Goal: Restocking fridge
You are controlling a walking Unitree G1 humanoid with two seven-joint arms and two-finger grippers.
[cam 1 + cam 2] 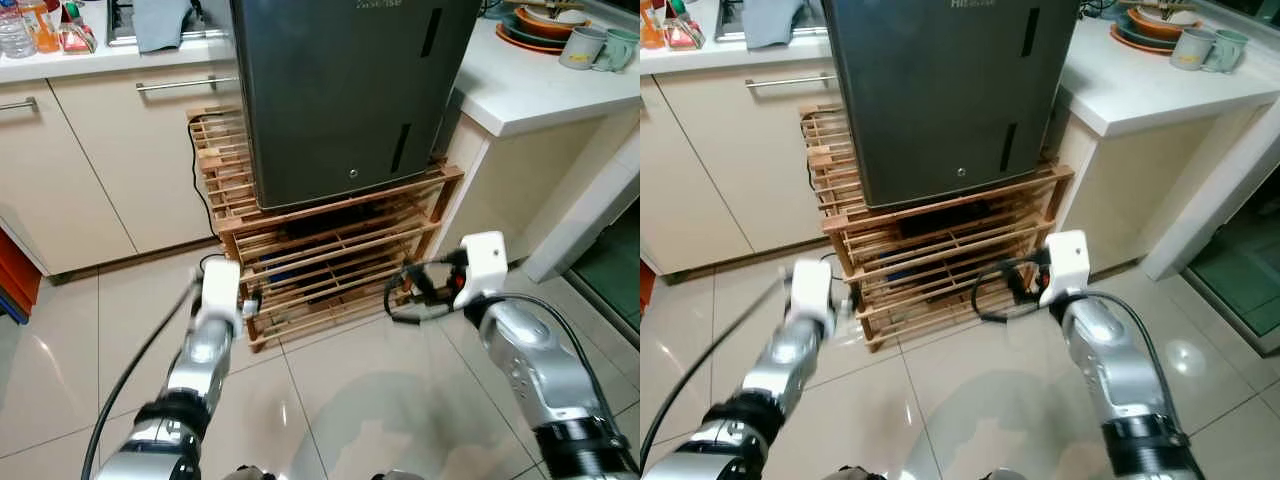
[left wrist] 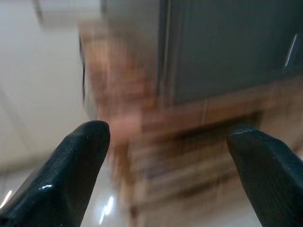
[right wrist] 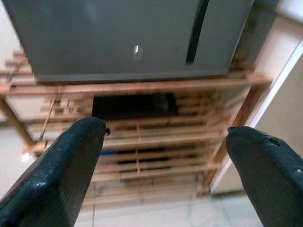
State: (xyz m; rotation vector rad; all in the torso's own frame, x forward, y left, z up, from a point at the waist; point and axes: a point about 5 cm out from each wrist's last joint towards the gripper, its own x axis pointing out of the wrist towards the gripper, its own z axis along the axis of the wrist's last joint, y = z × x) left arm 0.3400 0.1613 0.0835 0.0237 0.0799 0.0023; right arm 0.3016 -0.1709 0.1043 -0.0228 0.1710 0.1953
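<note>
A dark grey mini fridge (image 1: 350, 90) stands shut on a slatted wooden rack (image 1: 330, 250), its black handle slot (image 1: 400, 148) near the door's right edge. Both silver arms are raised in front of the rack, low over the tile floor. My left gripper (image 2: 168, 137) is open and points at the rack's left end, below the fridge's left side; its view is blurred. Open too, my right gripper (image 3: 165, 132) faces the rack's shelves under the fridge door (image 3: 128, 38). Neither holds anything.
Cream cabinets (image 1: 120, 170) run along the left, their counter carrying bottles (image 1: 30, 25) and a grey cloth (image 1: 160, 20). A white counter (image 1: 530, 100) on the right bears stacked bowls (image 1: 545, 25) and mugs (image 1: 600, 45). A black cable (image 1: 200, 180) hangs beside the rack.
</note>
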